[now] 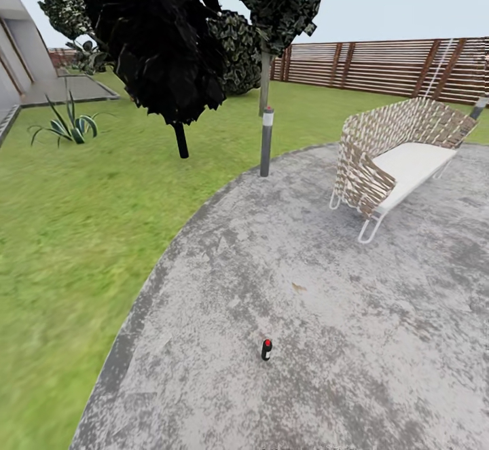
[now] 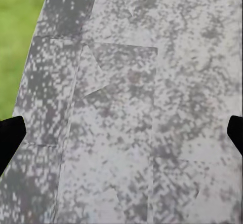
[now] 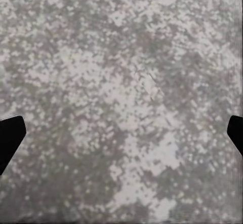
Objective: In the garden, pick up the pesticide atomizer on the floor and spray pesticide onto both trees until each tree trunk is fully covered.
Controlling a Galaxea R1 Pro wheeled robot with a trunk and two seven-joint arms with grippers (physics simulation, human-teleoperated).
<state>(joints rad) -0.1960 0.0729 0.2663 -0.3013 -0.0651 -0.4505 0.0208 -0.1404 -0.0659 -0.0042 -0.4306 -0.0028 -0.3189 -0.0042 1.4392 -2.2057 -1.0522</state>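
The pesticide atomizer (image 1: 266, 349), a small dark bottle with a red top, stands upright on the grey stone paving (image 1: 326, 287) near the front of the head view. Far behind it, on the lawn, a tree with a bare grey trunk (image 1: 264, 83) carries dark leaves high up. My left gripper (image 2: 123, 135) is open over bare paving, its dark fingertips (image 2: 10, 138) at the picture's two sides. My right gripper (image 3: 123, 135) is open too, above speckled stone, with nothing between its fingertips (image 3: 10, 138).
A grey bollard post (image 1: 266, 141) stands at the paving's far edge. A black-leaved tree (image 1: 159, 36) grows to its left on the lawn (image 1: 68, 233). A woven bench (image 1: 394, 161) sits on the paving at right. A brown slat fence (image 1: 387, 63) closes the back.
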